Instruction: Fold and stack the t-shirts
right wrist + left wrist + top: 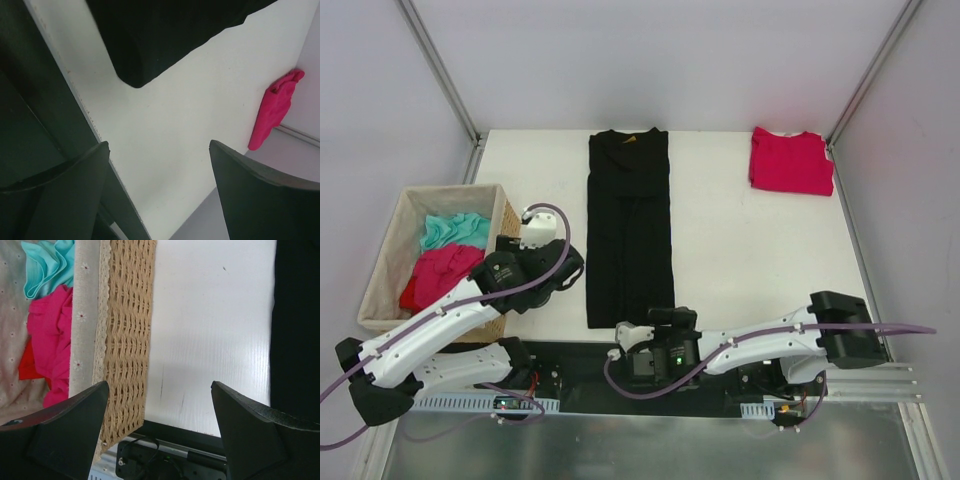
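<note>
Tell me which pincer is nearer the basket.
Left. The left pincer hangs just beside the basket's right wall; the right pincer is farther off, by the black shirt's near hem.

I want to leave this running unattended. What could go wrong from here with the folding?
The left jaws stand open close beside the basket; a sideways swing might knock it.
The black t-shirt is a long layered strip; pinching its near end may catch only the top layer and undo the fold.
The red t-shirt lies in the far right corner, so stacking there likely means a long, sagging carry.
</note>
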### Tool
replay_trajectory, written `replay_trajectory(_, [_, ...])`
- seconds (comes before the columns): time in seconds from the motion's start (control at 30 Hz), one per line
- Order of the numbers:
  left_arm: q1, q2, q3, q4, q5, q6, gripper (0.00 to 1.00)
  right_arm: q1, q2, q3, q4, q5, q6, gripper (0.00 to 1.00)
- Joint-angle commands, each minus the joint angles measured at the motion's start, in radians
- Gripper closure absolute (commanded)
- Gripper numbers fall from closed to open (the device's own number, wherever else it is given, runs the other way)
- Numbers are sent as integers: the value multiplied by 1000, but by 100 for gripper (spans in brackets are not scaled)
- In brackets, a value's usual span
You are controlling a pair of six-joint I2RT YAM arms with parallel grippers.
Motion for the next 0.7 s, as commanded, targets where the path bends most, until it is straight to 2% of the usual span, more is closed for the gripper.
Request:
replay_trajectory(0.0, [22,-27,-8,38,49,38,16,-44,-151,41,77,45,120,14])
replay_trajectory(0.07, [25,-37,-3,72,108,61,16,-59,-200,30,134,81,178,15])
replay_trajectory(0.17, [26,-41,1,114,261,60,16,-69,-236,21,131,164,258,15])
replay_trajectory(0.2, [26,-37,-11,124,348,45,17,-72,-239,19,122,186,321,15])
replay_trajectory(0.3, [26,-30,-89,173,459,-41,18,-115,-221,28,53,172,463,16])
replay_trajectory(0.4, [26,-62,-202,233,569,-126,19,-121,-167,65,-94,177,600,17])
replay_trajectory(0.43, [26,-109,-233,258,624,-143,19,-121,-141,70,-188,195,730,19])
replay_trajectory(0.5, [26,-172,-325,319,674,-207,18,-121,-113,84,-290,215,867,25])
replay_trajectory(0.53, [26,-224,-351,336,716,-227,17,-121,-90,90,-411,238,1004,26])
replay_trajectory(0.6, [26,-278,-417,379,744,-278,17,-121,-9,119,-513,254,1122,32])
replay_trajectory(0.67, [26,-313,-456,416,779,-307,18,-112,67,154,-606,272,1215,34])
